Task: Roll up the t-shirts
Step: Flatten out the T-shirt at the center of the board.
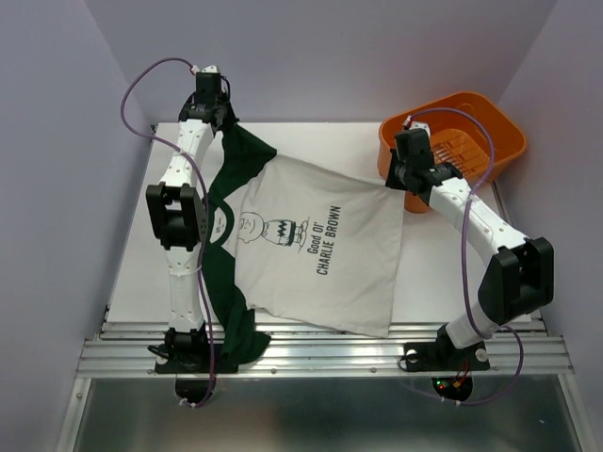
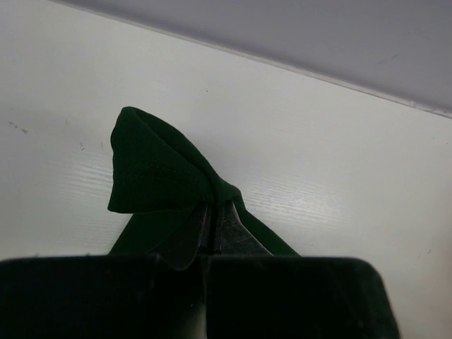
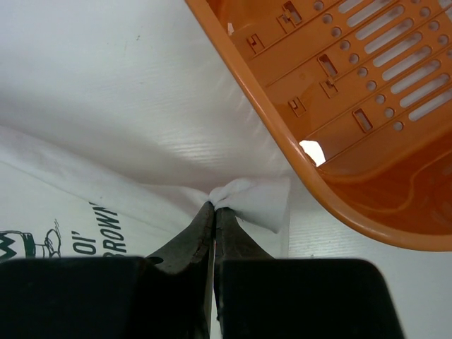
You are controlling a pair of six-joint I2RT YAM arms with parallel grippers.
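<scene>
- Have one shirt (image 1: pixel 311 250) spread print-up on the table (image 1: pixel 424 273): white body, green sleeves, collar by the left arm, hem toward the right arm.
- Pinching the far sleeve (image 2: pixel 155 169) in the left gripper (image 2: pixel 212 212), jaws clamped on green cloth, a fold bunched past the tips, at the table's far-left corner.
- Pinching the far hem corner (image 3: pixel 251 198) in the right gripper (image 3: pixel 214 207), jaws pressed together on a small white tuck, just beside the basket (image 3: pixel 339 106) rim.
- Far edge of shirt running fairly straight between the two grips.
- Near sleeve draped over the table's near edge, by the left arm's base.
- Can't tell whether the basket touches the cloth.
</scene>
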